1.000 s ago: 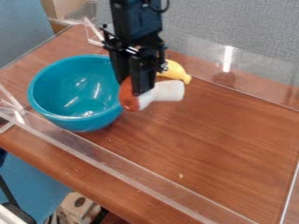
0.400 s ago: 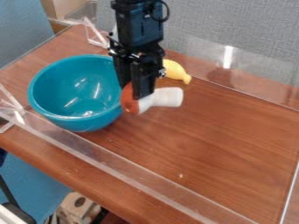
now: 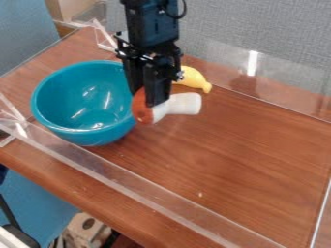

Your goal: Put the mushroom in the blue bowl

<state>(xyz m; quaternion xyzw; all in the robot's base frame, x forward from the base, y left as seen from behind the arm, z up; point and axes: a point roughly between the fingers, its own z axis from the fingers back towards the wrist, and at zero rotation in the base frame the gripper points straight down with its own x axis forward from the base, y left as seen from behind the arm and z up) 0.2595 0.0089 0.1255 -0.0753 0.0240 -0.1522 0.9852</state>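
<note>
The mushroom, reddish-brown cap to the left and white stem to the right, lies sideways just right of the blue bowl. My black gripper points straight down and is shut on the mushroom near its cap. The mushroom sits low, close to the wooden table beside the bowl's right rim; whether it touches the table I cannot tell. The bowl holds nothing that I can see.
A yellow banana lies right behind the gripper. Clear acrylic walls fence in the wooden tabletop, with the front wall low and near the camera.
</note>
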